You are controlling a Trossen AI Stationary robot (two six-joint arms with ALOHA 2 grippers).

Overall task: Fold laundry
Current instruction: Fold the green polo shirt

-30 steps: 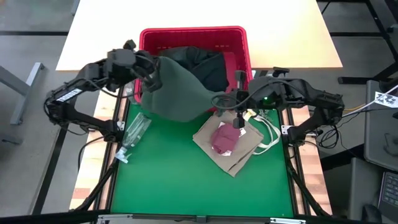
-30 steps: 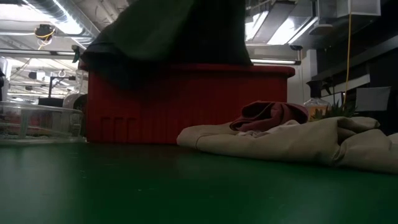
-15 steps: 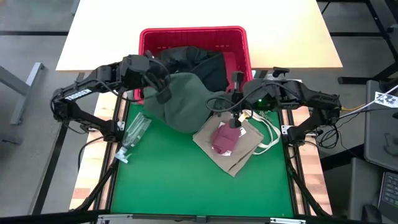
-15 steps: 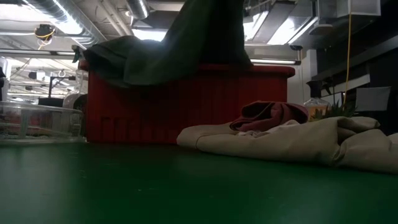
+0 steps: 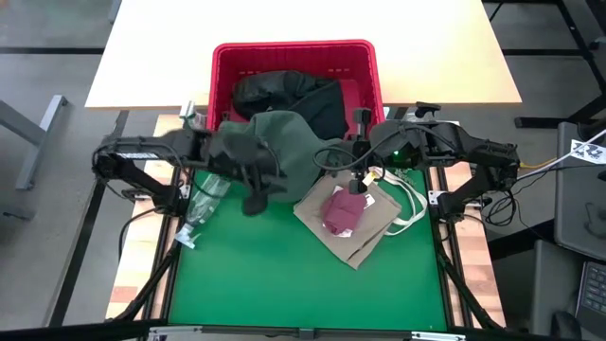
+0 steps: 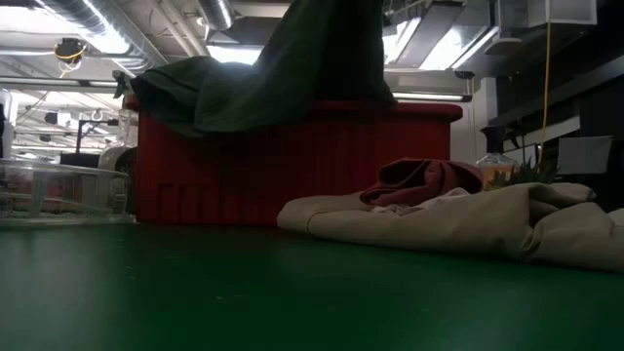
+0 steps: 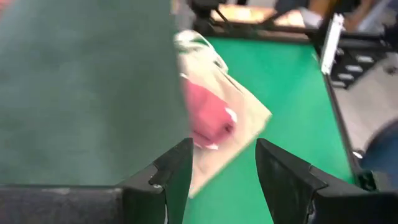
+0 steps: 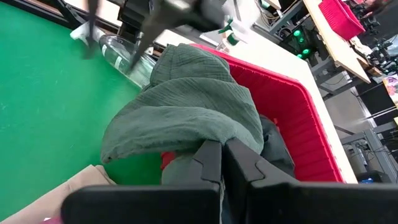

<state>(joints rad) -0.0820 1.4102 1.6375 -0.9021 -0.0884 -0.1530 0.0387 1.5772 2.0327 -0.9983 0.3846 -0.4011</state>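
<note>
The olive-green shirt (image 5: 279, 142) hangs from my right gripper (image 5: 329, 159), which is shut on it just in front of the red basket (image 5: 294, 47). The shirt's left part is draped over the basket's near rim (image 6: 195, 93). My left gripper (image 7: 221, 180) stands open over the green mat beside the shirt (image 7: 81, 87), with nothing between its fingers. A tan top (image 5: 365, 232) lies flat on the mat with a maroon piece (image 5: 341, 210) on it. Black garments (image 5: 294, 95) lie in the basket. My right gripper pinches a bunch of the shirt's cloth (image 8: 208, 138) between its two shut fingers; one layer or several, I cannot tell. The fingers come from the table's right side, slanting down. The cloth slopes away from them, slack, to the basket's rim (image 6: 292, 102).
A clear plastic bottle (image 5: 204, 204) lies at the mat's left edge. A white cord (image 5: 409, 204) trails from the tan top toward the right edge. The near half of the green mat (image 5: 284, 284) is bare.
My left gripper has let go of the shirt and swung from the basket's near left corner down toward the near edge and the middle of the mat, turning as it went. The shirt's left part has dropped onto the basket's rim; the part in my right gripper stayed up.
</note>
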